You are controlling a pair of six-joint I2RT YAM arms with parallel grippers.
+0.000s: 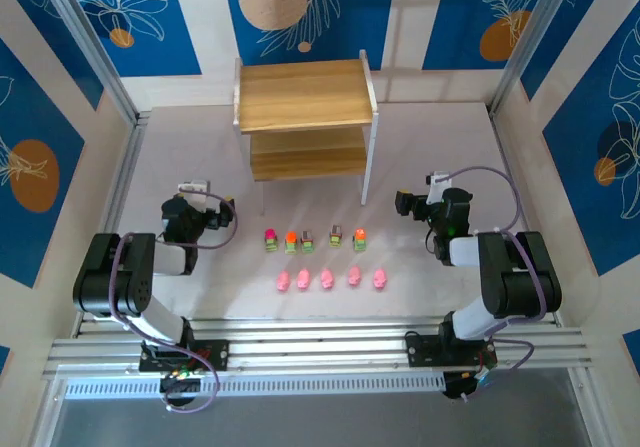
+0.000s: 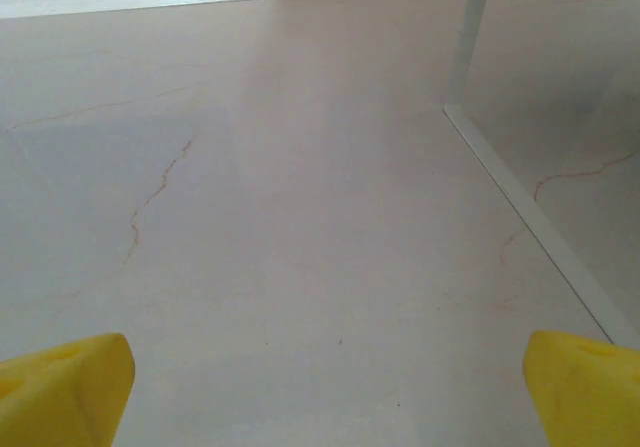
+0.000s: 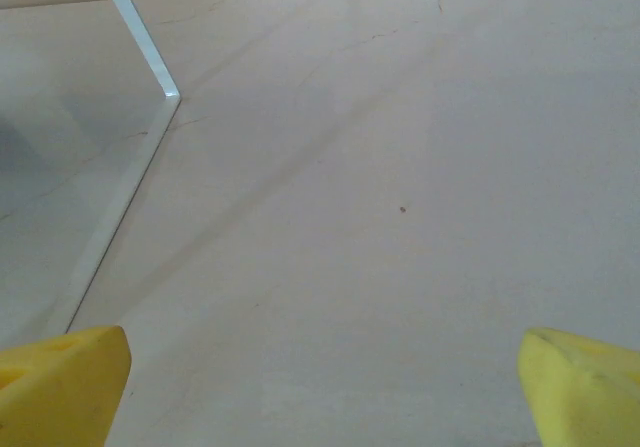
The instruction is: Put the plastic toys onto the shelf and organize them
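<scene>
Though near shelf [image 1: 305, 95] — toys [image 1: 327, 279] on table [image 1: 420, 147]

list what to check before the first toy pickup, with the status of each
1. left gripper open and holding nothing: ok.
2. right gripper open and holding nothing: ok.
3. green-yellow pieces and pink figures spaced enough to take singly: ok, they lie in two rows with gaps between them.
4. shelf standing upright: ok.
5. top board free to take toys: ok, it is bare.
6. lower board free: cannot tell, its back part is hidden under the top board.
</scene>
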